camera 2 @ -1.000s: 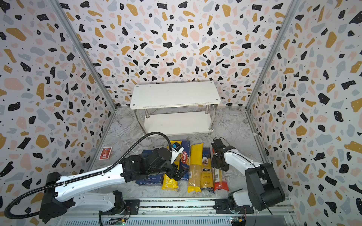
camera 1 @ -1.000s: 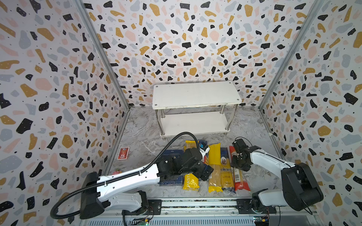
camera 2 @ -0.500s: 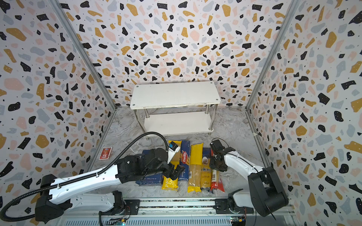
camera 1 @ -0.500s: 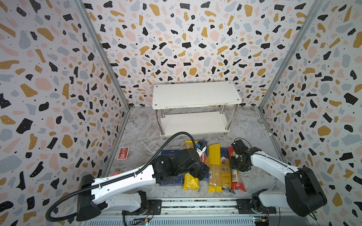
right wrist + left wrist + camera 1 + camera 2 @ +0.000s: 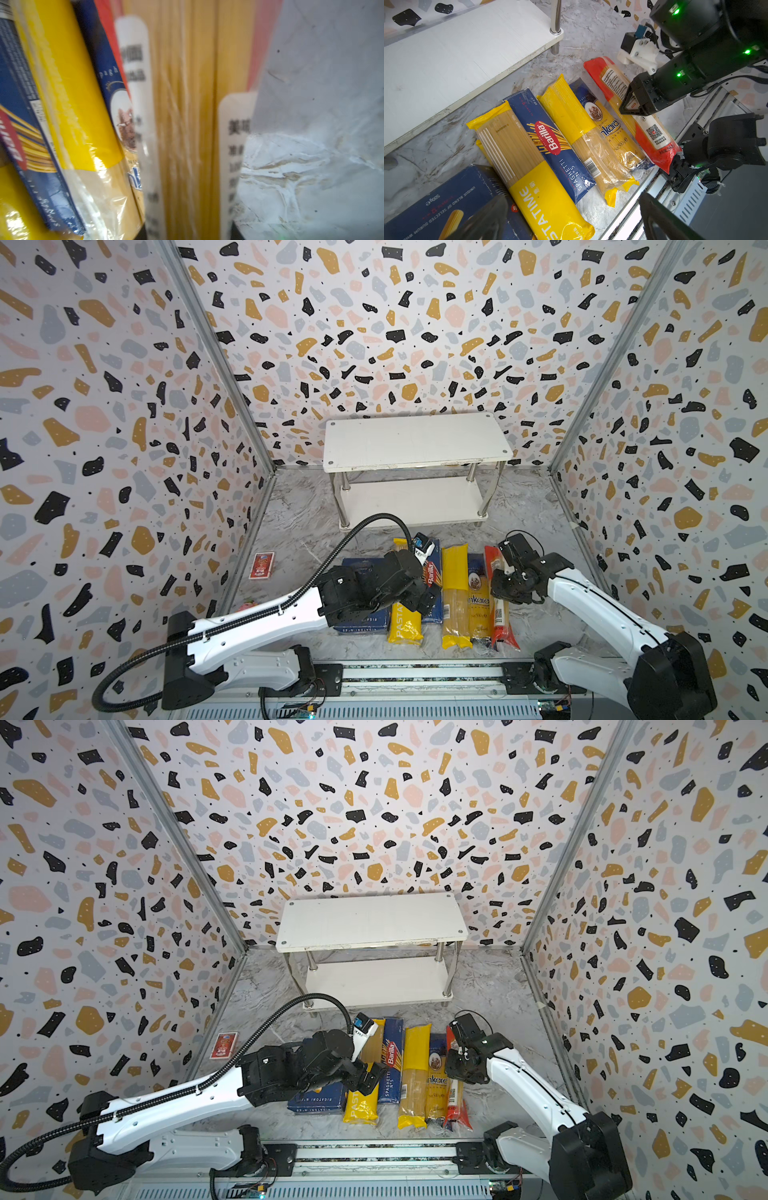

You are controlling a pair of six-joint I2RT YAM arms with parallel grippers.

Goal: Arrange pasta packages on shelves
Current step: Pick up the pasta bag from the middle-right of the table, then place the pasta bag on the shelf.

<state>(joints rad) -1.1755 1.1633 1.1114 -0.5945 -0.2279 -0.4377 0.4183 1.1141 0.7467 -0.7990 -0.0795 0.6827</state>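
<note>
"While both boards sit bare, which arm is nearer the work?"

"The right one. Nearest us, by the rail (image 5: 415, 672), the pasta packages (image 5: 455, 572) lie in a row on the marble floor (image 5: 299, 531), long axes running near to far. Rightmost is the red-orange bag (image 5: 501, 620), touching the ankara bag (image 5: 478, 601) on its left."

"And the claw?"

"The right gripper (image 5: 632, 110) sits straight above that bag at about mid-length. Its jaws are down either flank, pinching it across the narrow way. The right wrist view shows the strands filling the gap. How firm the bite is, I can't tell."

"The left arm?"

"The left gripper (image 5: 422, 599) hovers further left, over the yellow bag (image 5: 404, 624) and the narrow Barilla box (image 5: 433, 572). Its jaws are spread wide and hold nothing."

"Where must the bag go?"

"Far and a little left. The shelves (image 5: 415, 439) stand beyond the row's far ends, well apart from the claw. Their boards run left to right, while the bag points at them end-on. I'd judge it needs a quarter turn, or must slide in lengthwise."
</note>
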